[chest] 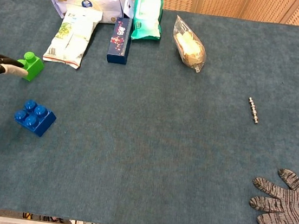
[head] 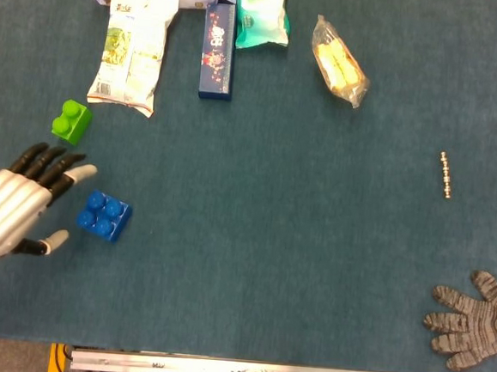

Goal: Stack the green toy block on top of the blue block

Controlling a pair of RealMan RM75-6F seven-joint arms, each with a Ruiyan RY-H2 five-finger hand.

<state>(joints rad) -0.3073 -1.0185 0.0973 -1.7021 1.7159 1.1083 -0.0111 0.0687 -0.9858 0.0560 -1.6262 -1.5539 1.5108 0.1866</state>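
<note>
A: How far along is the stacking, going by what shows?

B: Hardly begun, I'd judge. Nearest the camera, at the lower right of the head view, a loose grey knitted glove lies flat on the desk (head: 270,239) with fingers spread and nothing in it, well apart from both blocks.

A: And the left hand?

B: The left robot hand (head: 14,206) sits at the left edge of the head view, fingers apart and empty, pointing up and to the right. The blue block (head: 103,215) lies just beside it to the right, studs up, bare on top.

A: So the green one isn't on it.

B: No. The green toy block (head: 71,121) sits on the desk further up the frame, apart from the blue block and just past the left fingertips (head: 82,171). In the chest view a fingertip looks to be at the block's edge, but I cannot tell whether it touches.

A: What remains?

B: Everything, it seems: grasping the green block, lifting it, carrying it over the blue one and setting it on the studs.

A: Anything beyond?

B: Across the upper left of the frame lie a snack bag (head: 132,49), a dark blue box (head: 218,50), a teal wipes pack (head: 262,13) and a clear bag of yellow food (head: 337,64).
</note>
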